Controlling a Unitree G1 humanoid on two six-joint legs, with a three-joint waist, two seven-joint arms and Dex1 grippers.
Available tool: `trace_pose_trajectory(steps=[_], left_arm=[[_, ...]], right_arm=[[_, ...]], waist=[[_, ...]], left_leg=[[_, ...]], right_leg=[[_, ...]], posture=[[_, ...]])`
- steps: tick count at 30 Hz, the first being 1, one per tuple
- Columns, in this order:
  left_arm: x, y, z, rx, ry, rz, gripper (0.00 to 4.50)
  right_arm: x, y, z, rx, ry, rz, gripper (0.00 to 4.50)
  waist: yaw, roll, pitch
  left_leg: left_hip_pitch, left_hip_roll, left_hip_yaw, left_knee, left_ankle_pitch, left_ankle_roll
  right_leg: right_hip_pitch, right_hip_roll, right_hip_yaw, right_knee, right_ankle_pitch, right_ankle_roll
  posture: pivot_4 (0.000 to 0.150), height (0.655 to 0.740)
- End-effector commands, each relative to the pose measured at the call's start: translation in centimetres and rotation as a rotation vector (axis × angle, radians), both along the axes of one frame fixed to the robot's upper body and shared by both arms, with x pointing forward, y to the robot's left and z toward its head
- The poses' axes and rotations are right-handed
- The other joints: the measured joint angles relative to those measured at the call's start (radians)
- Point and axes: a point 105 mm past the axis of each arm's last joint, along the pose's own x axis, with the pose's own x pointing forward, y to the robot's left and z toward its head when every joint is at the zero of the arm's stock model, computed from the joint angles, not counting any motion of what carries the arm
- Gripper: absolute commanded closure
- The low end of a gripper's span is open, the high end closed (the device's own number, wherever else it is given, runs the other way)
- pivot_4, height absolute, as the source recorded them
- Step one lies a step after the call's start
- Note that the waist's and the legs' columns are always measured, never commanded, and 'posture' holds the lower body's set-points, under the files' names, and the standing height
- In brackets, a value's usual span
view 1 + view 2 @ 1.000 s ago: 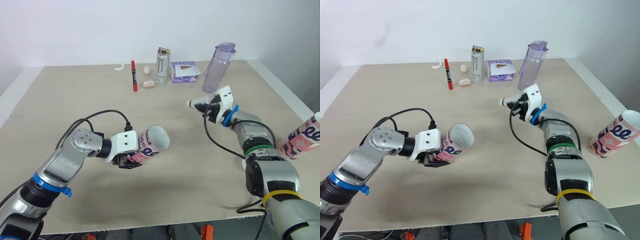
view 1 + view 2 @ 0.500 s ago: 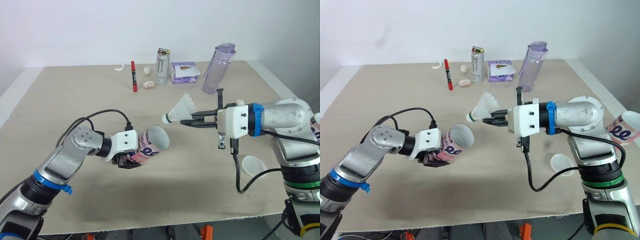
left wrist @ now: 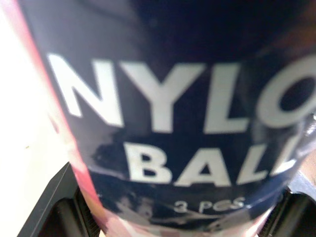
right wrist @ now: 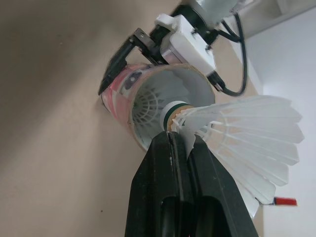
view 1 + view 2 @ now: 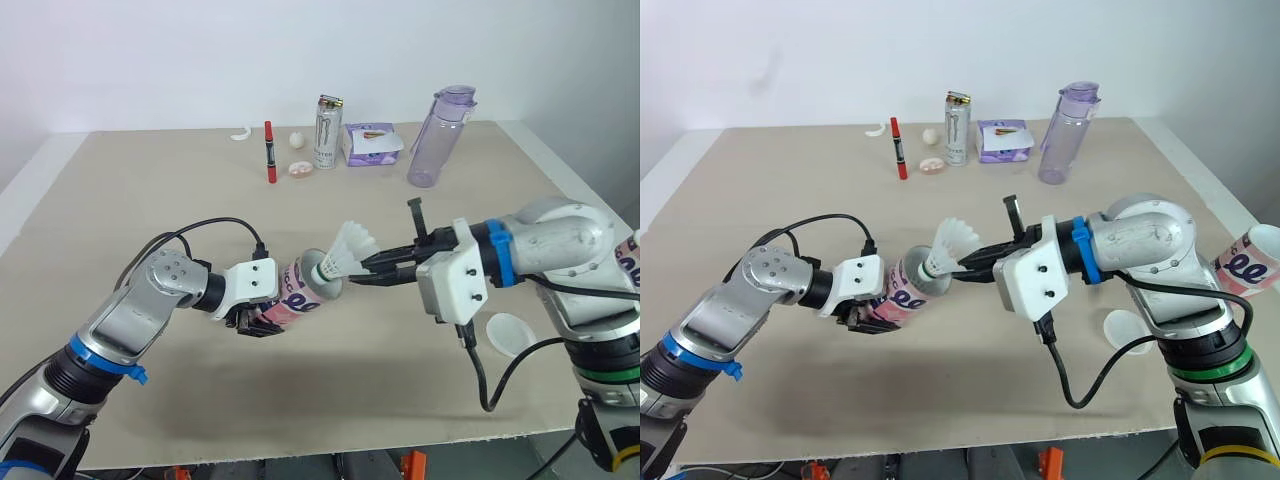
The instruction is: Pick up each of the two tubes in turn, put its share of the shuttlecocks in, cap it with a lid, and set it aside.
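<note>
My left gripper (image 5: pixel 258 322) is shut on a pink-labelled tube (image 5: pixel 303 292), held tilted with its open mouth facing right. In the left wrist view the tube's dark label (image 3: pixel 168 98) sits right in front of the camera. My right gripper (image 5: pixel 372 268) is shut on the skirt of a white shuttlecock (image 5: pixel 346 254), whose cork tip is at the tube's mouth. The right wrist view shows another shuttlecock (image 4: pixel 148 102) lying inside the tube (image 4: pixel 123 84). A second pink tube (image 5: pixel 1248 262) stands at the table's right edge, with a white lid (image 5: pixel 1124 327) flat beside it.
At the back of the table stand a silver can (image 5: pixel 326 131) and a purple bottle (image 5: pixel 437 137). A tissue pack (image 5: pixel 371 143) lies between them, with a red marker (image 5: pixel 268 151) and small white bits to the can's left.
My right arm lifted the shuttlecock from farther back on the table and brought its cork tip to the tube's mouth. The left gripper and its tube stayed almost still.
</note>
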Motion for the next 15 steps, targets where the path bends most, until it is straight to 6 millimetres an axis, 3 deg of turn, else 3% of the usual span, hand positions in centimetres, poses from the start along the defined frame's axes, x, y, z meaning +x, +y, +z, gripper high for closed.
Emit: trace_pose_trajectory(steps=[1,6,8,11,12,14,15], left_arm=[[-0.1,0.6,-1.9,0.044,0.065,0.046,1.15],[-0.2,0.7,-2.1,0.046,0.068,0.052,1.15],[-0.2,0.7,-2.1,0.047,0.068,0.052,1.15],[0.0,0.7,-2.1,0.052,0.065,0.049,1.15],[0.1,0.8,-2.1,0.055,0.062,0.048,1.15],[0.2,0.8,-2.1,0.061,0.058,0.045,1.15],[0.2,0.8,-2.0,0.063,0.056,0.043,1.15]], right_arm=[[-0.9,1.6,0.6,-0.008,-0.052,0.072,4.10],[-1.0,1.4,1.4,-0.015,0.000,0.066,2.65],[-1.0,1.3,1.9,0.003,0.023,0.058,1.87],[-1.2,0.8,4.0,0.165,0.166,0.012,1.18],[-1.0,0.5,4.6,0.211,0.219,-0.016,0.67],[-0.5,-0.2,5.3,0.270,0.292,-0.070,0.07],[-0.1,-0.5,5.6,0.292,0.327,-0.104,0.07]], waist=[[0.000,0.000,0.000],[0.001,0.000,0.000],[0.001,0.000,0.000],[0.002,0.000,0.000],[0.002,0.000,0.000],[0.002,0.000,0.000],[0.002,0.000,0.000]], left_leg=[[0.000,0.000,0.000,0.000,0.000,0.000],[0.000,0.000,0.000,0.000,0.000,0.000],[0.000,0.000,0.000,0.000,0.000,0.000],[0.000,0.000,0.000,0.000,0.000,0.000],[0.000,0.000,0.000,0.000,0.000,0.000],[0.000,0.000,0.000,0.000,0.000,0.000],[0.000,0.000,-0.001,0.000,0.000,0.000]], right_leg=[[0.000,0.000,0.000,0.000,0.000,0.000],[0.000,0.000,0.000,0.000,0.000,0.000],[0.000,0.000,0.000,0.000,0.000,0.000],[0.000,0.000,0.000,0.000,0.000,0.000],[0.000,0.000,0.000,0.000,0.000,0.000],[0.000,0.000,0.000,0.000,0.000,0.000],[0.001,0.000,0.000,0.000,0.000,0.000]], posture=[[0.150,0.7400],[0.150,0.7400],[0.150,0.7400],[0.150,0.7400],[0.150,0.7400],[0.150,0.7400],[0.150,0.7400]])
